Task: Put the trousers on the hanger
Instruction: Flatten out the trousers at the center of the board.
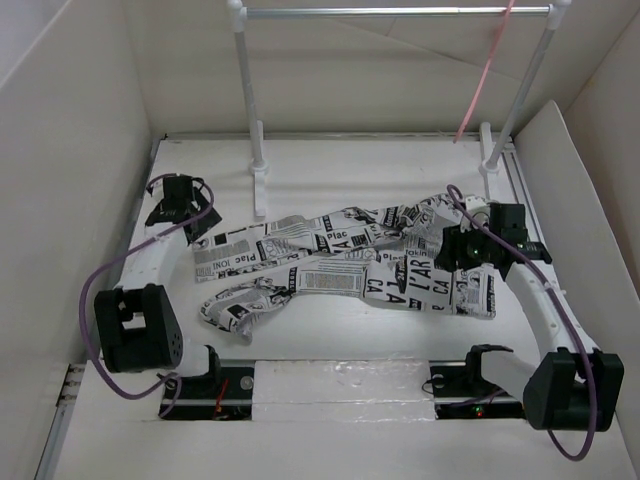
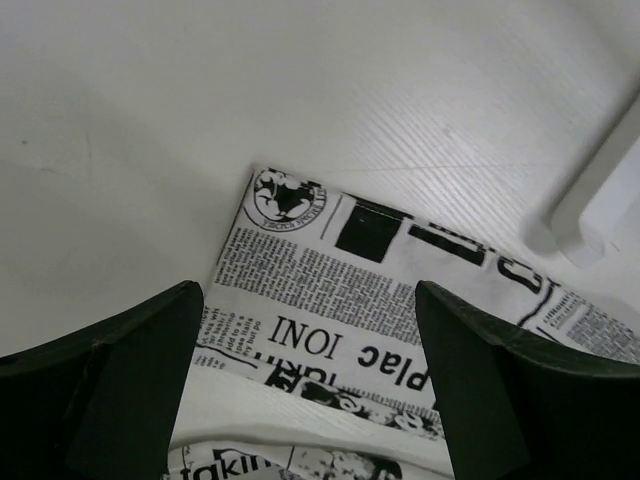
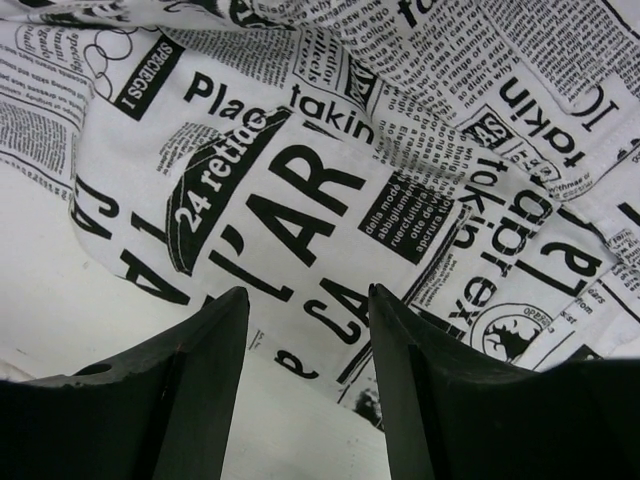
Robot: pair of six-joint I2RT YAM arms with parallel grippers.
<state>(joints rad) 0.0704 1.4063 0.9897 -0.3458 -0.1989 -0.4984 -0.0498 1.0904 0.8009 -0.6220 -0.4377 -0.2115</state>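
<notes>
Top external, hanger [image 1: 485,72] cut off above, right arm [image 1: 535,300] overlapping trousers [image 1: 340,255]

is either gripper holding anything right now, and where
Nothing is held. Left gripper stands open over a leg end of the trousers; right gripper stands open over their printed cloth, none pinched.

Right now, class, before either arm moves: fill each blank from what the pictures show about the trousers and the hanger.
1. The trousers lie flat on the table, not on the ____ hanger.
2. The hanger ____ from the silver bar.
3. The left claw and right claw both stand ____, gripping nothing.
Missing words: pink; hangs; open.
</notes>
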